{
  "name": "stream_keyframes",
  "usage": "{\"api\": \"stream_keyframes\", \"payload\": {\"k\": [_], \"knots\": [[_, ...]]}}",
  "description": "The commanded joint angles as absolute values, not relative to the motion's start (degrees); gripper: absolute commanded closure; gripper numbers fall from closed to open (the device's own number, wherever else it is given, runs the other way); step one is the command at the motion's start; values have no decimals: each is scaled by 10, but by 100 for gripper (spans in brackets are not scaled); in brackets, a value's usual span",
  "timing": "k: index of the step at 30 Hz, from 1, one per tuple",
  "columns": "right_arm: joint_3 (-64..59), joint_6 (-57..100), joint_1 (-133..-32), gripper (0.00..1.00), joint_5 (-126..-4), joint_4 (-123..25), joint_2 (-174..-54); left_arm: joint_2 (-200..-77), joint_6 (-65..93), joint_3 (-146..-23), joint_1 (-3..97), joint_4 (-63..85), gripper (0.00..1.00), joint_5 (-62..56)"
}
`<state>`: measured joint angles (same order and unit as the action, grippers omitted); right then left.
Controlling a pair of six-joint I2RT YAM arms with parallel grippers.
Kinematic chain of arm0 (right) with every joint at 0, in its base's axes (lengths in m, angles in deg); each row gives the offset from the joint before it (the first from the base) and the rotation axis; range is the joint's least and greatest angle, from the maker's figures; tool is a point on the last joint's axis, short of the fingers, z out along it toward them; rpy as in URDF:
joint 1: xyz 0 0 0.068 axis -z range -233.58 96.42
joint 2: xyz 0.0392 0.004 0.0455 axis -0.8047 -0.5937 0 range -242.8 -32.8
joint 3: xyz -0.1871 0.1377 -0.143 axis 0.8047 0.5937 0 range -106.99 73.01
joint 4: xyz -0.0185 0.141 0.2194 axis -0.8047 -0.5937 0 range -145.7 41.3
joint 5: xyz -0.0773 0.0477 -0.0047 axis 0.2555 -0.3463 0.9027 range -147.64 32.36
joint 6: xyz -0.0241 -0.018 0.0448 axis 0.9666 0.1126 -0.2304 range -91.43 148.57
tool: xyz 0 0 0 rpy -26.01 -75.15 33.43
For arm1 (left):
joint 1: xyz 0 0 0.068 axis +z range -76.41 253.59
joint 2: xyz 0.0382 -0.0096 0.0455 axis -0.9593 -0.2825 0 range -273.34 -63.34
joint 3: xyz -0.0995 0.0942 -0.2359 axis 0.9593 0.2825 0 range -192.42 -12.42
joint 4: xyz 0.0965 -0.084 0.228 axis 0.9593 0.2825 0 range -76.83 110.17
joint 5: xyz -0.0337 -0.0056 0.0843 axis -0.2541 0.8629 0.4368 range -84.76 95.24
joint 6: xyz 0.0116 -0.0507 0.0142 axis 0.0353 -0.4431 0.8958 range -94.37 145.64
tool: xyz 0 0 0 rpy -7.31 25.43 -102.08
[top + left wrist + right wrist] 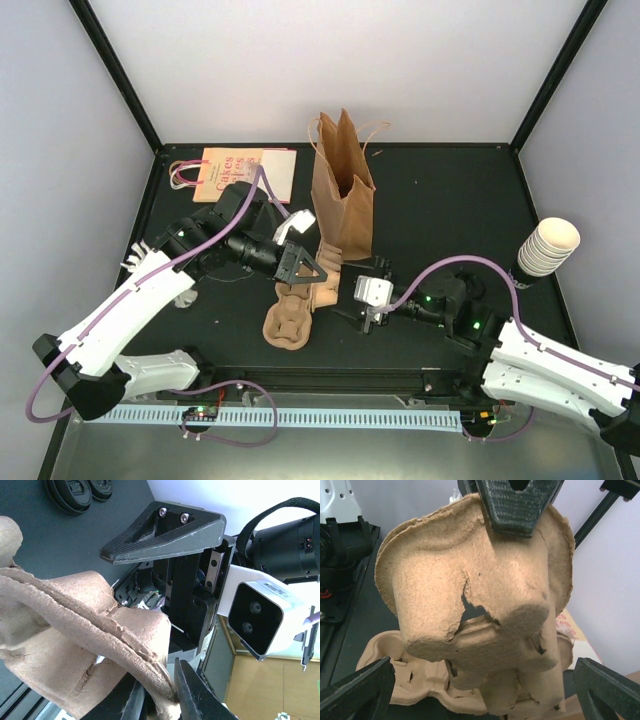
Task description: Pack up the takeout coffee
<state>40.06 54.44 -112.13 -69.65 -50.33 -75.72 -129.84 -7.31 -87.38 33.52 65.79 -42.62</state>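
The takeout coffee with its black lid is out of view. My left gripper (305, 268) is shut on the rim of a brown pulp cup tray (328, 265) and holds it tilted up off the table. The left wrist view shows the tray's edge (100, 625) pinched in that gripper (162, 697). A second pulp tray (290, 322) lies flat under it. My right gripper (352, 298) is wide open and empty, facing the raised tray (480, 580) from the right. In its own view the right gripper (485, 695) has a finger at each lower corner.
An open brown paper bag (343, 190) stands upright behind the trays. A flat printed bag (235, 172) lies at the back left. A nested stack of lidless cream cups (548, 245) stands at the right. Black lids (75, 495) lie on the dark table (440, 200).
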Motion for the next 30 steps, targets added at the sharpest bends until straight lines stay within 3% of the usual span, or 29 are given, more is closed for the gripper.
{"api": "stream_keyframes", "payload": {"k": [1, 11, 18, 30], "knots": [[385, 600, -1127, 0, -694, -472, -764, -1301, -58, -875, 339, 659, 83, -446], [376, 641, -1131, 1, -713, -430, -782, -1312, -53, -868, 339, 658, 82, -452], [353, 665, -1133, 20, -772, -453, -812, -1315, -52, -863, 339, 655, 82, -458], [364, 639, -1132, 32, -780, -433, -810, -1307, -66, -854, 339, 619, 82, -465]]}}
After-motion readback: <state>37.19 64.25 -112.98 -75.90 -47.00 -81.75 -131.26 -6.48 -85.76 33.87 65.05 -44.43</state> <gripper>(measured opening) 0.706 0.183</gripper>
